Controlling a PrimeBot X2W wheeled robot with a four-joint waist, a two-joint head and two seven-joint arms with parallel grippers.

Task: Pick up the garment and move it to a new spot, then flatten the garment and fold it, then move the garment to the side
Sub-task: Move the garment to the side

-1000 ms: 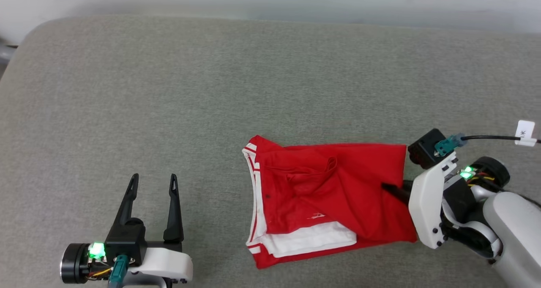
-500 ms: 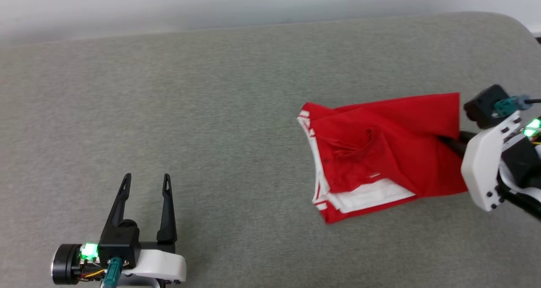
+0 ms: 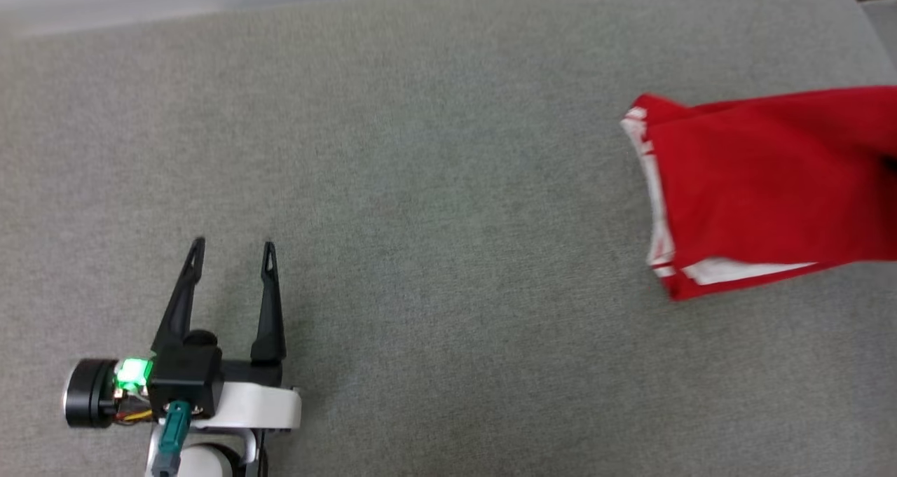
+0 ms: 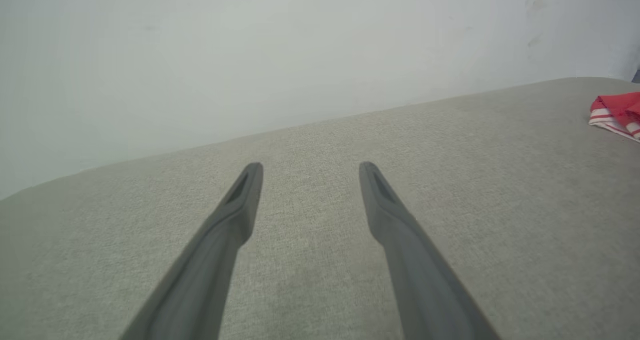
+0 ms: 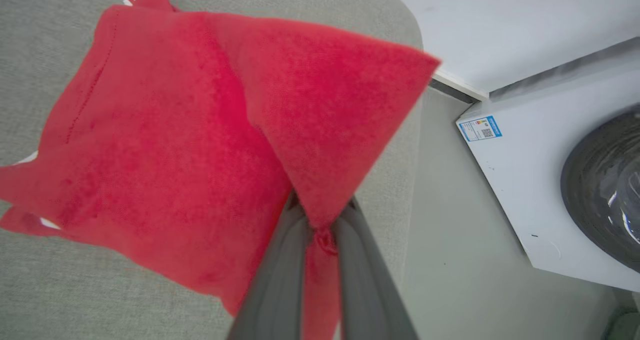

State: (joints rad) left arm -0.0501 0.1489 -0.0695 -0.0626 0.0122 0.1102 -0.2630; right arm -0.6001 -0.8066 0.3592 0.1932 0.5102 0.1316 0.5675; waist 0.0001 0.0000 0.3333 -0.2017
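The garment (image 3: 764,190), a folded red shirt with white striped trim, lies at the right edge of the head view on the grey cushion (image 3: 420,183). In the right wrist view my right gripper (image 5: 322,205) is shut on a red corner of the garment (image 5: 165,140), which rises off the cushion by its rounded end. My left gripper (image 3: 233,244) hovers open at the lower left, far from the shirt, with nothing between its fingers. The left wrist view shows the left gripper (image 4: 310,166) over bare cushion and a bit of the garment (image 4: 617,111) at the far right.
Beyond the cushion's right end, the right wrist view shows pale floor (image 5: 450,230) and a white washing machine (image 5: 525,180) with a dark round door. A pale wall (image 4: 250,55) runs behind the cushion.
The head camera has swung toward the cushion's right end. My right gripper has carried the garment to the right, away from the left gripper, and has left the head view.
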